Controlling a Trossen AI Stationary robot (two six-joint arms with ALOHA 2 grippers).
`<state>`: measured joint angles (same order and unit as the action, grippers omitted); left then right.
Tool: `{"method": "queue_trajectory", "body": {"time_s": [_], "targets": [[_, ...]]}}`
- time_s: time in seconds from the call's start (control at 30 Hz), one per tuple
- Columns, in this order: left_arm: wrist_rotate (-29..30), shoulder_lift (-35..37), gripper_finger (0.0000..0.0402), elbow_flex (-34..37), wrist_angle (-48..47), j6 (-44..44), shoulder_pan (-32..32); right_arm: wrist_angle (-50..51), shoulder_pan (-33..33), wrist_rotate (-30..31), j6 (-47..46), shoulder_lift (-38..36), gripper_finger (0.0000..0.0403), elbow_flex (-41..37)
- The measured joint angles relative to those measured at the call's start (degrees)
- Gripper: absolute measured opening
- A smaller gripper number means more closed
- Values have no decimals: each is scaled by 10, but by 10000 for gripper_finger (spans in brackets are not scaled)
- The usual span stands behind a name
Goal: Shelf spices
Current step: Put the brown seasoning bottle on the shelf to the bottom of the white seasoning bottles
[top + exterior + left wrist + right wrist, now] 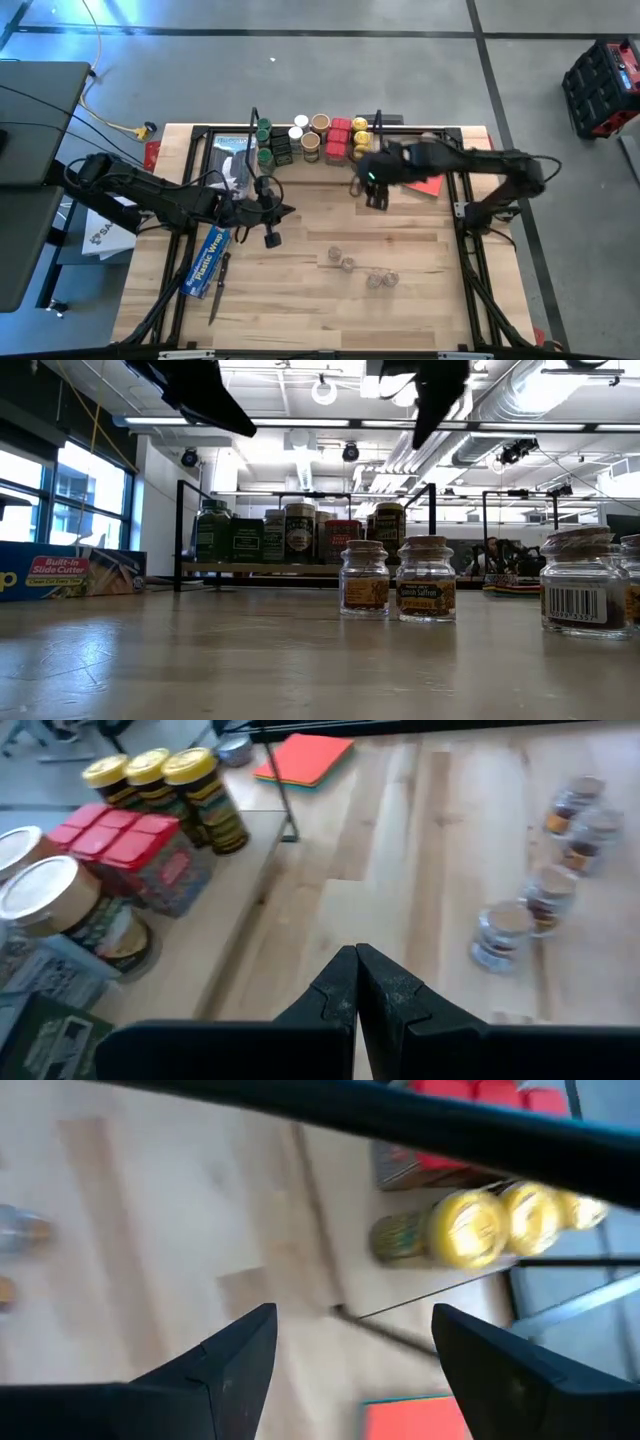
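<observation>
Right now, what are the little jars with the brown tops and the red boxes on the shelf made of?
The little jars look like clear glass: you see through them and they glint. Their tan stoppers look like cork, rough and matte. The red square tins look like painted metal, smooth with crisp edges, though they could be card.

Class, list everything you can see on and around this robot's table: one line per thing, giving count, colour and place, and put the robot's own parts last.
Shelf: one, black wire frame, wooden board, at the table's far edge.
Yellow-lidded jars: three, at the shelf's right end.
Red tins: about four, beside the yellow-lidded jars.
White- and tan-lidded jars: about four, mid-shelf.
Green-lidded jars: two or so, left of those.
Small clear jars: four, loose on the table's middle.
Blue plastic-wrap box: one, table's left.
Red card: one, right of the shelf.
Left gripper: shut, empty, above the table's left-centre.
Right gripper: open, empty, near the shelf's right end.
</observation>
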<state>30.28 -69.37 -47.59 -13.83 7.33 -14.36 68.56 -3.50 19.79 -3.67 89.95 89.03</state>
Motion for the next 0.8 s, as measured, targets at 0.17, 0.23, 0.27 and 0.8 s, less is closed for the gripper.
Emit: {"method": "queue_trajectory", "body": {"time_s": [0.17, 0.23, 0.27, 0.8], "targets": [[-84, -2, 1, 50, 107, -40, -21, -141, 113, 30, -135, -88, 261, -158], [-148, -3, 1, 91, 197, -49, -24, -209, 168, 59, -184, -104, 261, -206], [-177, -6, 1, 110, 245, -49, -24, -249, 195, 78, -206, -108, 261, -227], [-252, -183, 191, 64, 348, -120, -6, -639, 327, 176, -264, 52, 261, -316]]}}
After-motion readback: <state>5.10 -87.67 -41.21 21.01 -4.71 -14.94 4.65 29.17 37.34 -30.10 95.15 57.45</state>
